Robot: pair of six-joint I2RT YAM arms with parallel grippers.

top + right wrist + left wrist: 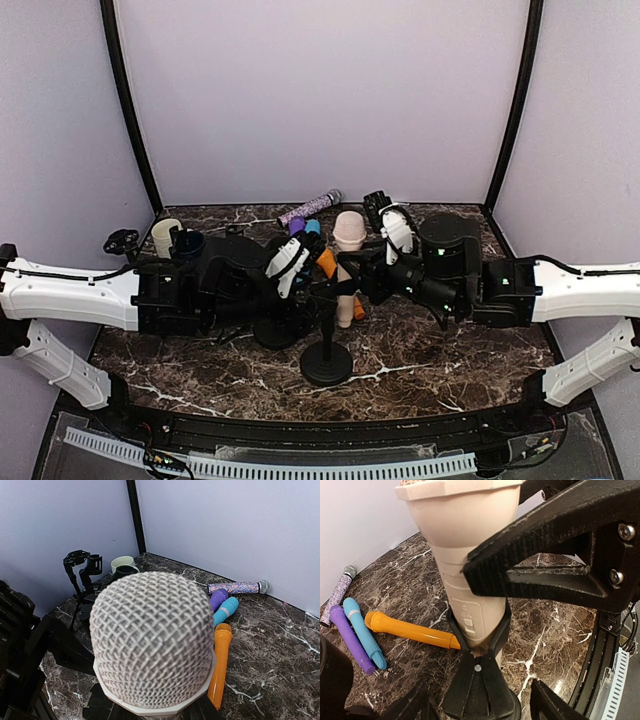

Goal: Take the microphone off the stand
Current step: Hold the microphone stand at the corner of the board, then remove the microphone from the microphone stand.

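A beige microphone (pixel 348 235) with a grey mesh head (pixel 152 640) stands upright in the clip (pixel 478 647) of a black stand (pixel 326 362). My right gripper (pixel 362 283) is shut on the microphone's body, and one of its black fingers (pixel 545 567) lies against the handle (pixel 462 555) in the left wrist view. In the right wrist view the mesh head hides those fingers. My left gripper (pixel 480 707) is open low around the stand, one finger on each side of the clip, touching neither.
Orange (pixel 412 630), blue (pixel 364 632), purple (pixel 350 637) and glittery (pixel 237 587) microphones lie on the marble table behind the stand. A cream cup (pixel 165 235), a dark cup (pixel 190 242) and a second small stand (pixel 122 242) sit at the back left.
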